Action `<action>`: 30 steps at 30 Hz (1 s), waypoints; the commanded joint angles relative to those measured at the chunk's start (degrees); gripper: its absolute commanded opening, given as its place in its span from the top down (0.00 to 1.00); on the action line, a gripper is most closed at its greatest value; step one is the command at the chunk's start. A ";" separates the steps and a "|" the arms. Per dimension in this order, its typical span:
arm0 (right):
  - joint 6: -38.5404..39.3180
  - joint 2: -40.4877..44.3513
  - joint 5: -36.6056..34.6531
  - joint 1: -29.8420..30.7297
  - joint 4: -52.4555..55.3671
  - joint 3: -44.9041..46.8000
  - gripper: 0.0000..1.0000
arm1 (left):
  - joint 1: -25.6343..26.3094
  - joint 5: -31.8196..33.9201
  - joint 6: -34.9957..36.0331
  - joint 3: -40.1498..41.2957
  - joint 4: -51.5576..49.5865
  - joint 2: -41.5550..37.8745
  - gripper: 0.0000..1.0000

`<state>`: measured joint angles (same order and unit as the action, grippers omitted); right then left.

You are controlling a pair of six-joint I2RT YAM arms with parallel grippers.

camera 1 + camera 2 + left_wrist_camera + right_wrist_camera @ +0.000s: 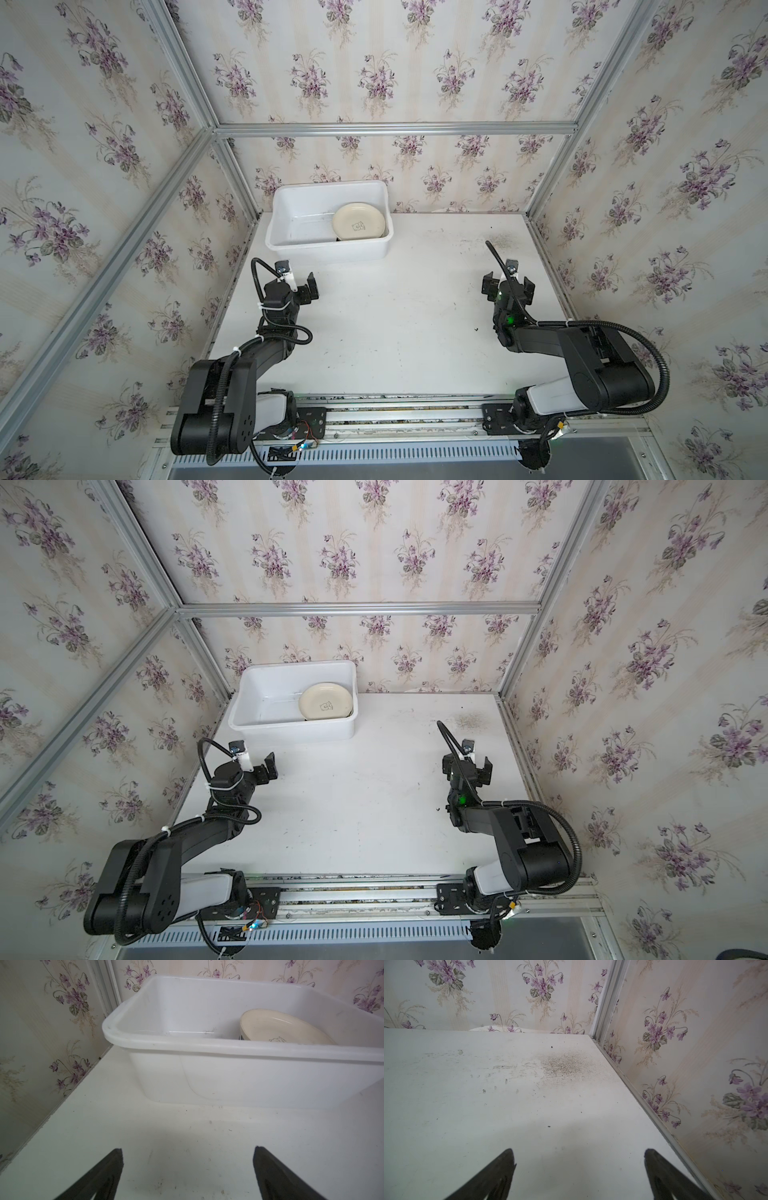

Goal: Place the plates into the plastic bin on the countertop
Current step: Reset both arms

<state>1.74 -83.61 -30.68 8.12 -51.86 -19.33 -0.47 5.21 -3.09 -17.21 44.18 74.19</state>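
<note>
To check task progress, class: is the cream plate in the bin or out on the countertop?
In. The cream plate lies inside the plastic bin, below its rim, in both top views.

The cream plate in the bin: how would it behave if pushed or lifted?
The cream plate looks glazed and rigid, so likely slippery and breakable. It lies tilted on something dark in the plastic bin, so a push may rock it.

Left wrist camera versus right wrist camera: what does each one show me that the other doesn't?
Left wrist only: the plastic bin with a cream plate tilted inside it. Right wrist only: a dark speckled smudge on the countertop near the corner frame rail. Both: bare white countertop, flowered wallpaper, and that arm's jaws open with nothing between them.
</note>
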 commanded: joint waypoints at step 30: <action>1.28 -4.82 17.47 -3.01 -2.27 -1.59 0.00 | 1.50 -2.22 4.25 0.49 8.33 1.57 0.00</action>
<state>2.63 -88.88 -13.78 5.15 -52.53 -20.91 1.04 2.96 -0.05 -16.40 50.54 75.72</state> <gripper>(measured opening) 0.996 0.996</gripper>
